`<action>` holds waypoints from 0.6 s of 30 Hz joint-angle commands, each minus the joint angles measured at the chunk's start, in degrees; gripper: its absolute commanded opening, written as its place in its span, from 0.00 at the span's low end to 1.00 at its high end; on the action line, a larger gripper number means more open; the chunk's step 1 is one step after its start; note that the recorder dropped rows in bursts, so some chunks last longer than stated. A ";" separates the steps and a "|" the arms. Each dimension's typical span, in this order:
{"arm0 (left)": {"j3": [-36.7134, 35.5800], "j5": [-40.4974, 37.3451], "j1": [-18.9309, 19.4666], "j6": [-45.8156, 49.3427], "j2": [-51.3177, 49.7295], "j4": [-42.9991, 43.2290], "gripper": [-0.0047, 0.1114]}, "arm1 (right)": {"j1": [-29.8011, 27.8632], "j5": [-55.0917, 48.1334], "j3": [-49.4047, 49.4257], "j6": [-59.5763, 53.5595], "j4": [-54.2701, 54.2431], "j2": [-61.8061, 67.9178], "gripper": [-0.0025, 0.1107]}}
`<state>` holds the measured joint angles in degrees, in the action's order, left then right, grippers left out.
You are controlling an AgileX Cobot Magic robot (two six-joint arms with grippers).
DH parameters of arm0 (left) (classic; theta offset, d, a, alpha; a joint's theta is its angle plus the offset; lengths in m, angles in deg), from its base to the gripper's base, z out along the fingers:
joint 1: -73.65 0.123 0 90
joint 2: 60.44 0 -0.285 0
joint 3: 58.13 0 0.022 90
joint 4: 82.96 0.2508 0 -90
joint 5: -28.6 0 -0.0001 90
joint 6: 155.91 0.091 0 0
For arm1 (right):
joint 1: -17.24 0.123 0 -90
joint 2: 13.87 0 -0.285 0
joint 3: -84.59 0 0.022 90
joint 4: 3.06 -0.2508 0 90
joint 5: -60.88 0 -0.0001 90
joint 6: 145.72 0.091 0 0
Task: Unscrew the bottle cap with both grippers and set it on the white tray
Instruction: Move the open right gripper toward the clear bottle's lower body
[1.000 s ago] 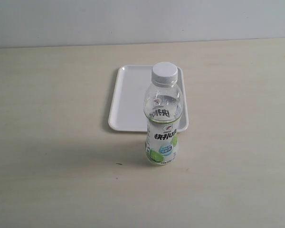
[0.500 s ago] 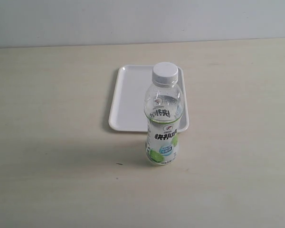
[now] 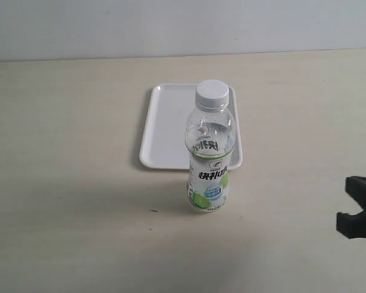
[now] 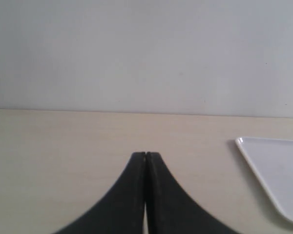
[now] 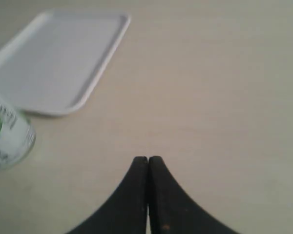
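Entry: start of approach, nothing gripped yet.

- The bottle cap [image 3: 211,93] is white and ribbed. It sits screwed on the neck, as far as I can judge, since I see no gap under it.
- The bottle [image 3: 209,165] stands upright on the table [image 3: 67,183]. It is clear, with a white label with green limes on it facing the exterior camera. Its base is just in front of the near edge of the white tray [image 3: 165,128], whose floor shows bare.
- Left gripper [image 4: 145,154]: fingers pressed together on nothing, high over bare table. A tray corner is off to one side in its wrist view, and the bottle is not in that view.
- Right gripper [image 5: 147,158]: also clenched and empty. The bottle's lower body and the tray are ahead of it and well apart from it.
- A black forked piece [image 3: 361,209] shows at the right edge of the exterior view. It is probably part of the right arm, but it is too cropped to be sure.

Plan for this step:
- I will spread both sets of fingers before closing in.
- One gripper takes the labelled body low and square so the thin plastic does not buckle or tip.
- The other comes onto the cap's ribs, centred on the neck axis, and only then twists.
- Off-axis contact would likely push the bottle toward the tray.
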<state>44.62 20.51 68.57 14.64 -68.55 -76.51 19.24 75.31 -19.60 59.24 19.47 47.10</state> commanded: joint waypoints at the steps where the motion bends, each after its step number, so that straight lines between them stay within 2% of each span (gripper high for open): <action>1: 0.03 0.04 -0.16 0.22 0.32 -0.15 0.04 | 1.71 6.15 -3.03 3.80 13.89 15.38 0.02; 5: 0.03 0.04 -0.85 0.22 0.32 -0.15 0.04 | 1.71 16.78 -5.21 -0.05 22.89 27.76 0.02; 11: 0.03 0.04 -1.70 0.22 0.32 -0.15 0.04 | 1.71 22.76 -9.30 -7.66 22.73 38.27 0.04; 18: 0.03 0.04 -1.70 0.22 0.32 -0.15 0.04 | 1.71 26.34 -10.31 -9.84 19.46 39.68 0.31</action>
<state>44.62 20.51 67.28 14.64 -68.55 -76.51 20.83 100.35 -29.59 50.00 39.99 86.58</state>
